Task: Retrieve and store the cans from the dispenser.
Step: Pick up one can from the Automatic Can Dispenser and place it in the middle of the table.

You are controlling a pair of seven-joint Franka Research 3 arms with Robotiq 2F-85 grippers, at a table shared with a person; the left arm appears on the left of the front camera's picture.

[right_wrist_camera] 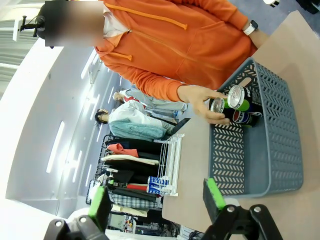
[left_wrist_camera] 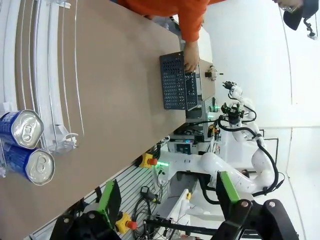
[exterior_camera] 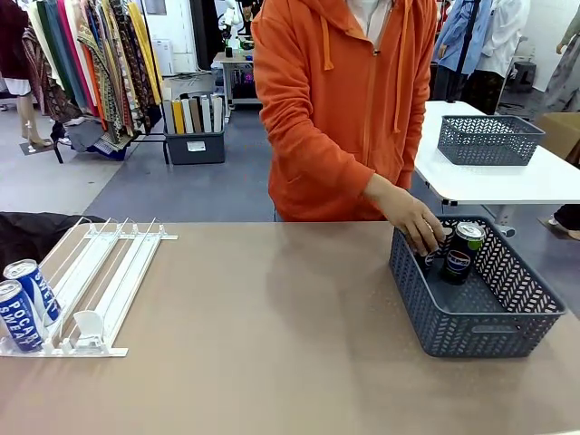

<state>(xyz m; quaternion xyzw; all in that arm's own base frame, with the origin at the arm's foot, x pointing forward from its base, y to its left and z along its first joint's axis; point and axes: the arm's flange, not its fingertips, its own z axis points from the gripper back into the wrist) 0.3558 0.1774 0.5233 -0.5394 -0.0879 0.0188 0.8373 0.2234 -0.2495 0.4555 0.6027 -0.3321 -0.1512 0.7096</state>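
Two blue-and-white Pocari Sweat cans (exterior_camera: 25, 304) stand at the low front end of the clear dispenser (exterior_camera: 109, 272) at the table's left. In the left wrist view these cans (left_wrist_camera: 27, 145) lie at the left edge beside the dispenser's (left_wrist_camera: 40, 70) white rails, and my left gripper (left_wrist_camera: 167, 192) is open and apart from them. A Pepsi can (exterior_camera: 459, 254) stands in the grey mesh basket (exterior_camera: 453, 313) at the right, where the person's hand (exterior_camera: 410, 220) rests on another dark can (exterior_camera: 433, 248). My right gripper (right_wrist_camera: 156, 197) is open, well short of the basket (right_wrist_camera: 227, 160) and its cans (right_wrist_camera: 239, 107).
A person in an orange hoodie (exterior_camera: 340, 100) stands at the table's far side, reaching into the basket. A second grey basket (exterior_camera: 489, 139) sits on a white table behind. The brown tabletop (exterior_camera: 272, 326) between dispenser and basket is bare.
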